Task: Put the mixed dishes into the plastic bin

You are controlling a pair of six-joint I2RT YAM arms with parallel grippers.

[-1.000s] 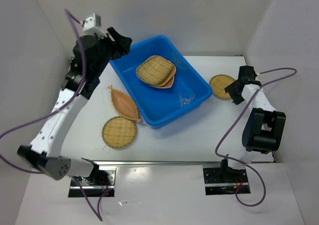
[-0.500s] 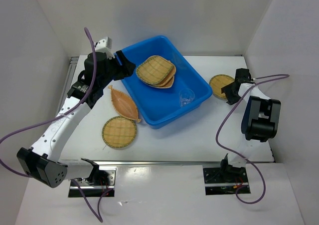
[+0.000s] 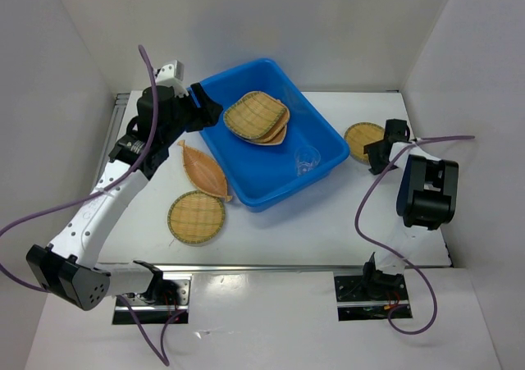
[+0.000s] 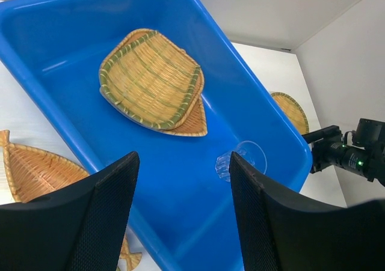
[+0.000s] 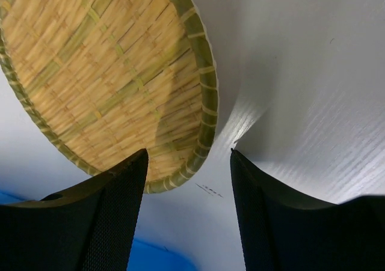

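left pincer jaws apart, empty, over the blue bin holding stacked woven trays and a clear cup. right pincer jaws apart, low over the rim of a round tray on the table right of the bin. leaf tray and second round tray lie left of the bin.

Left arm outstretched, right arm folded, both jaws apart
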